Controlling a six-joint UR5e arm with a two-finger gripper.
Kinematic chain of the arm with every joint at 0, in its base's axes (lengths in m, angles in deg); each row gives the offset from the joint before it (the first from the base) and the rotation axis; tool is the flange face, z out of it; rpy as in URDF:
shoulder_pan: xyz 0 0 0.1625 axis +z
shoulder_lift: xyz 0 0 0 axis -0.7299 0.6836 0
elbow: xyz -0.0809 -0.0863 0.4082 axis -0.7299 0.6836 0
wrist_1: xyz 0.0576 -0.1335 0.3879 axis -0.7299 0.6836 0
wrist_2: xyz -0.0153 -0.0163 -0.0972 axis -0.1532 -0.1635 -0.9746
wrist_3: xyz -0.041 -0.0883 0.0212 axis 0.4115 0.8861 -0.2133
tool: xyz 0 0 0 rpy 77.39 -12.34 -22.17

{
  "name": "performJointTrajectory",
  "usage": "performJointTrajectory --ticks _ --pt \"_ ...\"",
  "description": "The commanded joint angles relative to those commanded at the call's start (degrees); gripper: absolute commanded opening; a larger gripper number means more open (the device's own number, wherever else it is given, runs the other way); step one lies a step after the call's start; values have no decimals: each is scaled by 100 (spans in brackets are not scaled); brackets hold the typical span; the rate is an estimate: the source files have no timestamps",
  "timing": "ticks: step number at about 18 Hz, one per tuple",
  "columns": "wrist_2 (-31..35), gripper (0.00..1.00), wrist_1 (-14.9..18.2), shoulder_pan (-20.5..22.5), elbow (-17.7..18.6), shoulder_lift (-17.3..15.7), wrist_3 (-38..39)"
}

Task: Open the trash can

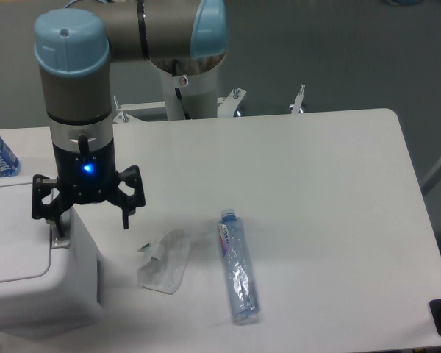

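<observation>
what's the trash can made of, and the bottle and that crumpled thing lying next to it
The trash can looks like matte white molded plastic: smooth walls, rounded corners, a grey tab at the rim. The bottle lying on the table seems thin clear plastic, see-through with glinting creases and a printed label. The crumpled wrapper is whitish and wrinkled, probably soft plastic film or paper; the view leaves that open.

The wide-open pincer straddles the right rim of the trash can, beside a crumpled wrapper and bottle.

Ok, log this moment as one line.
phase: reaching tab | gripper: open, straddling bin's right edge | bin: lid shut | tab: one finger on it
</observation>
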State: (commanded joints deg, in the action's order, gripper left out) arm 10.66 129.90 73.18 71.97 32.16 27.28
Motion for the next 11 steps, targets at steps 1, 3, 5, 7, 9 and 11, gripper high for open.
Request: performJointTrajectory --ticks 1,3,5,7,9,11 --pt "0 100 0 9 9 -9 0" --pt "0 100 0 9 9 0 -9" --pt "0 100 0 17 -9 -9 -9" --pt "0 100 9 70 -105 -35 -17" --pt "0 100 0 166 -228 -53 -61" --pt "0 100 0 324 -351 -70 -97"
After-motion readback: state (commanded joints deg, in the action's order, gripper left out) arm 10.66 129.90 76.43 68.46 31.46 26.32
